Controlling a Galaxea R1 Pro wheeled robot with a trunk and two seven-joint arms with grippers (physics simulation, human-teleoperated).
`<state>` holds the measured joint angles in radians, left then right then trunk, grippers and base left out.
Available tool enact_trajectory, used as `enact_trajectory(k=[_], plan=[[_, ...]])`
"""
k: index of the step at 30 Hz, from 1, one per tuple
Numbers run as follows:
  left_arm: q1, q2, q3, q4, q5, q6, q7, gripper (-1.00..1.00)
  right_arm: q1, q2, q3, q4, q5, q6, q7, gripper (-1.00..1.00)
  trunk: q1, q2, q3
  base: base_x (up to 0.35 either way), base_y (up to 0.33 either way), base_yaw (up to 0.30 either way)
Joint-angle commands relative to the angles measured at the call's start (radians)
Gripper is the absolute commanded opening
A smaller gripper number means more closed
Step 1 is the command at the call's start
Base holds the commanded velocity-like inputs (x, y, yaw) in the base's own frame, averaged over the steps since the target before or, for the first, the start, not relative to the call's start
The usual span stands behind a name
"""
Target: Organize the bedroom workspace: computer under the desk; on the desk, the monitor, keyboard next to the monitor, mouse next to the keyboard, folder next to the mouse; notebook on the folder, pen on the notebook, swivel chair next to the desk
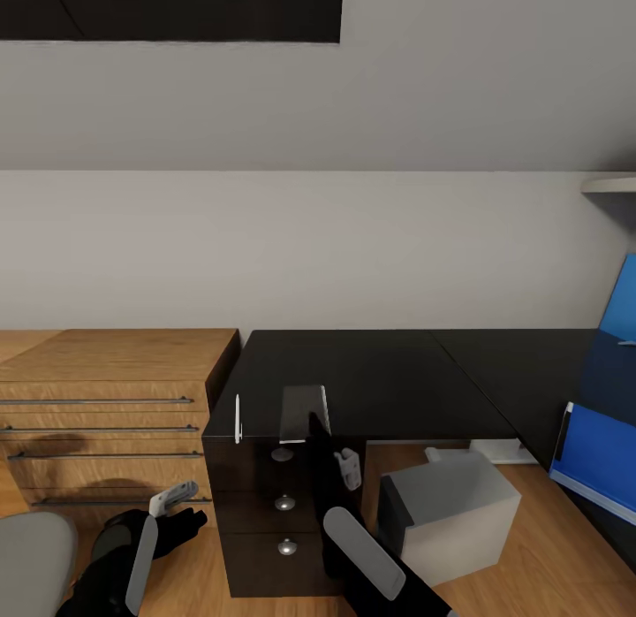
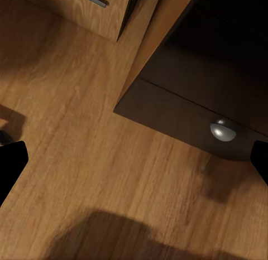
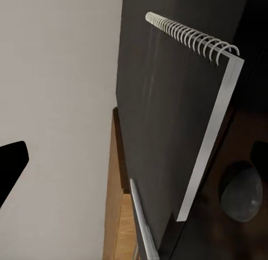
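Head view: desk [image 1: 389, 369] ahead, glossy black, drawer unit at its near left corner. Notebook [image 1: 303, 413] flat at the near edge above the drawers, long axis running away from the robot. Pen [image 1: 237, 418] just beside it toward the light-wood drawer chest [image 1: 106, 405], parallel, apart from it. Right gripper [image 1: 348, 469] raised just below the desk edge, directly before the notebook and nearer to it than the left. Left gripper [image 1: 177, 502] low, near the floor, fingers spread. Computer [image 1: 450, 511] on the floor under the desk. Folder [image 1: 596, 462] at the right border, bright blue, on the desk.

Left wrist view: wood floor [image 2: 72, 159], drawer front with a silver knob [image 2: 223, 130]; fingertips at opposite borders, well apart, holding nothing.

Right wrist view: notebook [image 3: 167, 120] with spiral binding at its far end, pen [image 3: 144, 226] alongside; fingers set wide, unloaded. Judgement: short forward reach by the right arm, across the notebook's near short edge.
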<state>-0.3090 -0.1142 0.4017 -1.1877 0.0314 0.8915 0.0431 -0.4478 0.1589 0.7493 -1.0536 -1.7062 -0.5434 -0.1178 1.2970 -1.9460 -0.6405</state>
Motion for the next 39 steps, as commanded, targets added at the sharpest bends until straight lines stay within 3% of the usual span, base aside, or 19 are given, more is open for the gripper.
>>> enact_trajectory(k=[1, 16, 27, 33, 39], plan=[[-0.001, -0.001, 0.002, -0.001, 0.004, 0.004, 0.004, 1.00, -0.001, 0.000, 0.003, -0.001, -0.004, -0.006, -0.004, 1.00, 0.000, -0.001, -0.001, 0.000, 0.000, 0.000], [-0.001, -0.001, 0.002, -0.001, 0.004, 0.004, 0.004, 1.00, -0.001, 0.004, 0.004, -0.001, -0.101, -0.006, -0.004, 1.00, 0.000, -0.001, -0.001, 0.000, 0.000, 0.000], [-0.001, -0.003, 0.001, -0.003, 0.008, 0.007, 0.006, 1.00, -0.002, 0.000, 0.000, -0.002, -0.105, -0.007, -0.002, 1.00, 0.000, -0.001, -0.001, 0.000, 0.000, 0.000], [-0.001, -0.004, 0.000, -0.003, 0.008, 0.006, 0.007, 1.00, -0.002, -0.001, -0.001, -0.003, -0.104, -0.008, -0.002, 1.00, 0.023, -0.043, -0.020, 0.000, 0.000, 0.000], [-0.001, -0.004, 0.001, -0.003, 0.008, 0.007, 0.006, 1.00, -0.002, -0.004, -0.002, -0.005, -0.104, -0.007, -0.002, 1.00, 0.023, -0.043, -0.020, 0.000, 0.000, 0.000]])
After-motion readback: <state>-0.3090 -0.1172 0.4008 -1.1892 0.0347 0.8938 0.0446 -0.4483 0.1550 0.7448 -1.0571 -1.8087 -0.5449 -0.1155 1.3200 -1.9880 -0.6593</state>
